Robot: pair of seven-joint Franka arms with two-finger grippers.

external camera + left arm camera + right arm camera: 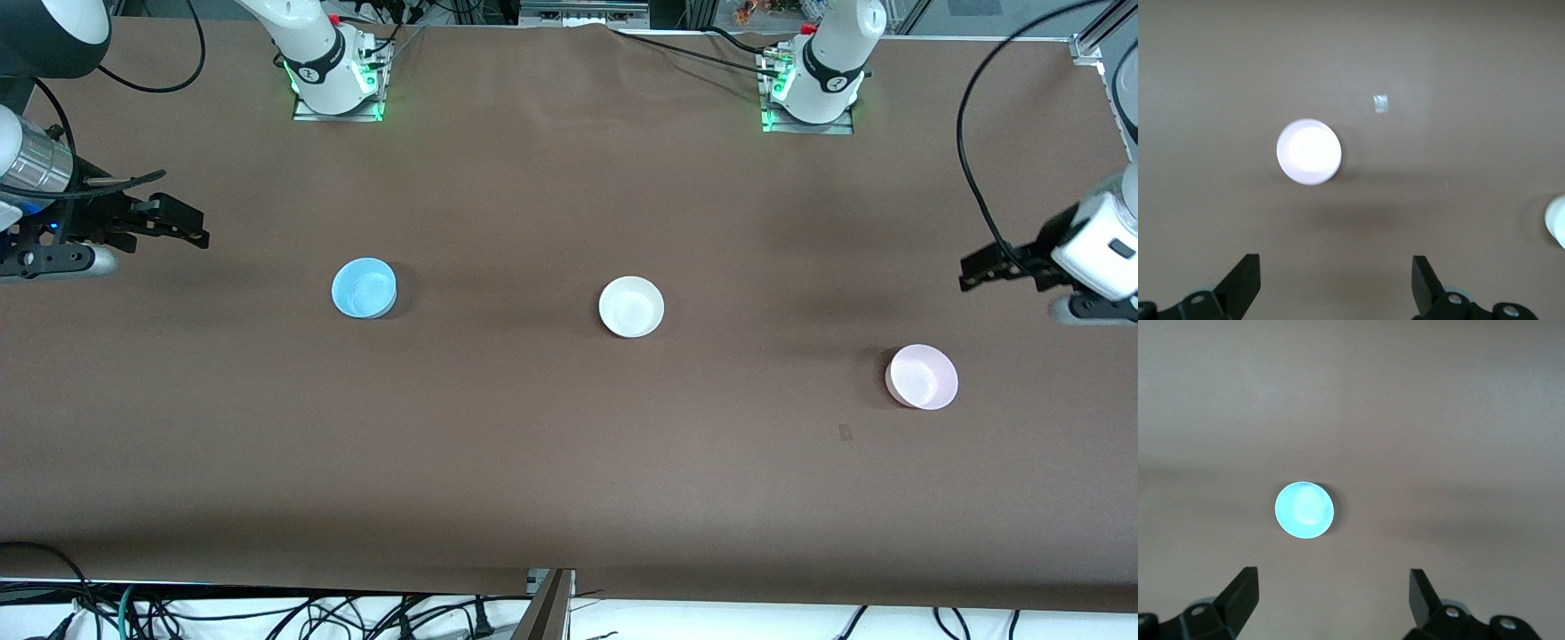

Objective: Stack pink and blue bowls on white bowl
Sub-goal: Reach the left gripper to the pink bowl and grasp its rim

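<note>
— Bowls first: where do they sit?

— Three of them, all upright on the brown table (569, 462), well apart from one another. The blue bowl (364, 287) stands toward the right arm's end. The white bowl (631, 306) is about midway along the table, a touch nearer the front camera than the blue one. The pink bowl (922, 376) stands toward the left arm's end and is the nearest of the three to that camera.

— Anything stacked?

— No. Each bowl stands alone and looks empty inside.

— And the left gripper (978, 269)?

— Up in the air at its own end of the table, over bare cloth, holding nothing. Its wrist view shows the two fingers (1243, 283) spread wide, with the pink bowl (1309, 151) below them and apart from them. The edge of the white bowl (1556, 220) just shows at the side of that picture.

— The right gripper (182, 227)?

— Also raised, over bare table at the right arm's end, carrying nothing. Its fingers (1241, 597) stand wide apart too, and the blue bowl (1304, 510) lies below, clear of both.

— Anything else on the table?

— A small pale mark (845, 432) near the pink bowl, nearer the front camera; in the left wrist view it reads as a little shiny square (1381, 103). What it is, I cannot tell.
</note>
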